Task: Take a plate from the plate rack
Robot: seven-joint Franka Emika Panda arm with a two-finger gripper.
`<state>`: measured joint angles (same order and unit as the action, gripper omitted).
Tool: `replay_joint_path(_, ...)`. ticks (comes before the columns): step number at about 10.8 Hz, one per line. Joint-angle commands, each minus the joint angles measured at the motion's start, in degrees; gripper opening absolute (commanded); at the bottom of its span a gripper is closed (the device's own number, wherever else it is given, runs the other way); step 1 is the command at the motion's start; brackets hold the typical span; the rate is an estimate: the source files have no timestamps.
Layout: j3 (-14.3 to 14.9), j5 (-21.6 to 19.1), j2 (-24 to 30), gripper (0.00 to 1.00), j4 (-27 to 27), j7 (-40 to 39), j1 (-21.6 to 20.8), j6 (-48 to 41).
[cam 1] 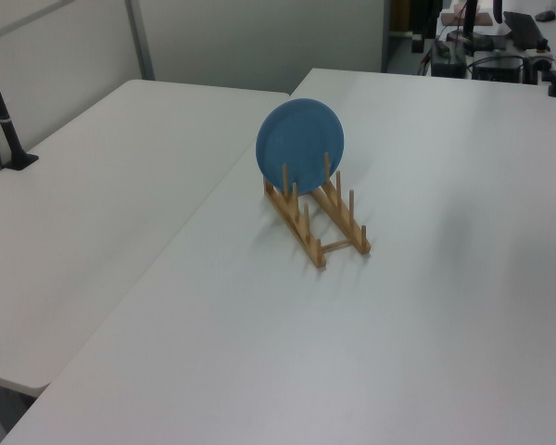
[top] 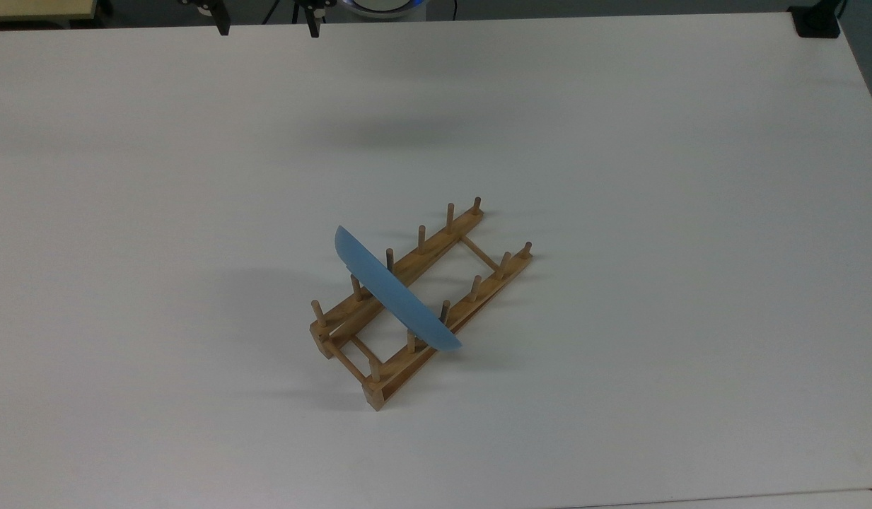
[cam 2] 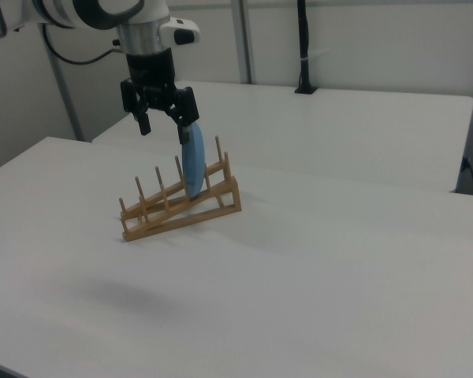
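Your gripper [cam 2: 164, 127] hangs with fingers spread, gripping nothing, high off to the side of the rack [cam 2: 180, 206]. Well below it and to the right view's right, the plate [cam 2: 193, 168] stands on edge between the rack's pegs on the table [cam 2: 315, 268].

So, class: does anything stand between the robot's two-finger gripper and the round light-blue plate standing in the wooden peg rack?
Nothing visible does. In the right view the black two-finger gripper hangs open high off to the side of the round light-blue plate, apart from its top edge. The light-brown wooden peg rack holds the plate from below, its pegs beside the lower part.
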<state>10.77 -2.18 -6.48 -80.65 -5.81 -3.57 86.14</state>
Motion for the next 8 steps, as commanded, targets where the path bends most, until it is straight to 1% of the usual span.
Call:
replay_joint_path(1,1.53,0.69,1.31,1.0,-2.76,0.28,1.69,4.35)
replay_joint_path(8,0.66,-0.11,1.64,1.0,-2.76,0.8,0.93,3.6)
